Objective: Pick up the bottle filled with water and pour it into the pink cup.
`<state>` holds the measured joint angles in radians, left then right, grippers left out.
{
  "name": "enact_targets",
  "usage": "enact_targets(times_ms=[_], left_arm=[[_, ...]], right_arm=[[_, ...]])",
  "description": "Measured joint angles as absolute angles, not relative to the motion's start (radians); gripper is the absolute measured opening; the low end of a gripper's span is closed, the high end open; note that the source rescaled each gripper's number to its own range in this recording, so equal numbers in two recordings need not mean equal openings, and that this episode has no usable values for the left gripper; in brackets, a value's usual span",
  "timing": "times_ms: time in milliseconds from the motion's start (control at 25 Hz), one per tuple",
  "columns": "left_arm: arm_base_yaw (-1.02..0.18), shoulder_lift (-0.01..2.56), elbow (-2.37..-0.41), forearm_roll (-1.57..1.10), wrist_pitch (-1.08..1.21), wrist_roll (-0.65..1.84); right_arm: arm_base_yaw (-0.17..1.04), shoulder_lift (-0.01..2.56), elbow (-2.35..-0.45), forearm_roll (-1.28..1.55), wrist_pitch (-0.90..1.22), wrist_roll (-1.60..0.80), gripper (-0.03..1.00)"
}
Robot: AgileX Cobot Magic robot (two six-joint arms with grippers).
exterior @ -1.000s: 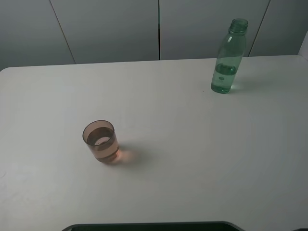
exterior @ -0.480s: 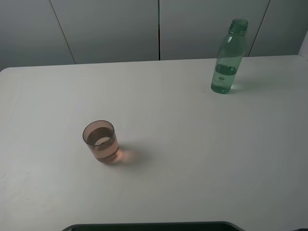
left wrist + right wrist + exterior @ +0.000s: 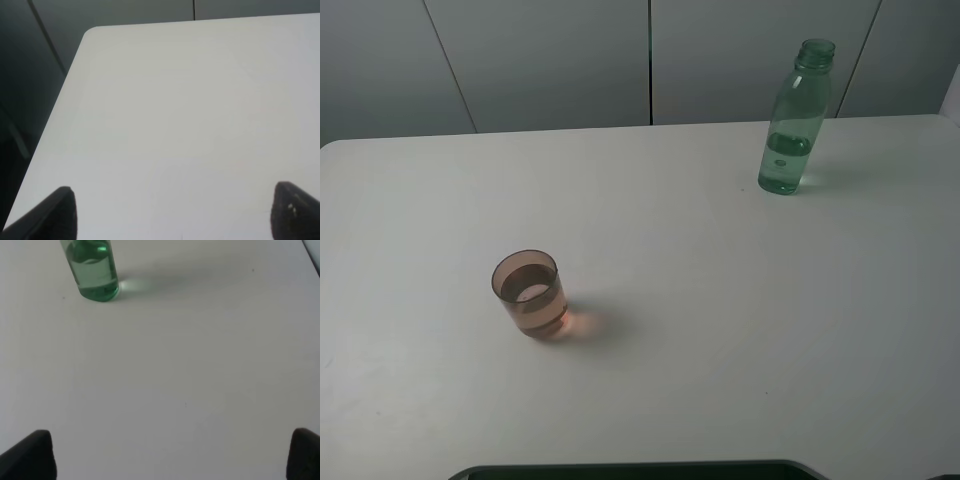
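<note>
**Nothing has shifted; bottle and cup stand well apart**

Nothing has moved since the earlier frames: the bottle, the cup and the surface look the same in the high view, and neither arm has come into it.

The green bottle (image 3: 794,122) stands upright toward 1 o'clock on the white surface (image 3: 720,330), near its far edge, uncapped, with water filling roughly the lower third. The right wrist view shows only the bottle's lower part (image 3: 93,271), its base resting on the surface (image 3: 190,380) and a pale green glint just beside it.

The pink cup (image 3: 529,293) stands upright toward 8 o'clock from the middle of the surface, well apart from the bottle. It is translucent, with a darker band around its middle that looks like a liquid level, and a pinkish glow falls on the surface beside it.

The left tool (image 3: 175,212) has its two dark fingertips (image 3: 55,212) spread wide with only bare surface (image 3: 175,110) between them, holding nothing. The right tool (image 3: 172,455) is likewise spread wide and empty, its fingertips (image 3: 35,455) at the picture's corners, with the bottle ahead of it and untouched.
</note>
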<state>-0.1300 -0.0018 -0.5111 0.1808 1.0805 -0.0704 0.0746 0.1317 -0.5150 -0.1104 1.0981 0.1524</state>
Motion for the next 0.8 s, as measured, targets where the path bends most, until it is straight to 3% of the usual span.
enact_targets(times_ms=[240, 800], left_arm=[[-0.13, -0.002, -0.511, 0.181, 1.081, -0.07], [-0.13, -0.002, -0.511, 0.181, 1.081, -0.07]], right_arm=[[0.075, 0.006, -0.515, -0.111, 1.1, 0.145, 1.0], [0.075, 0.0, -0.515, -0.109, 1.103, 0.147, 1.0]])
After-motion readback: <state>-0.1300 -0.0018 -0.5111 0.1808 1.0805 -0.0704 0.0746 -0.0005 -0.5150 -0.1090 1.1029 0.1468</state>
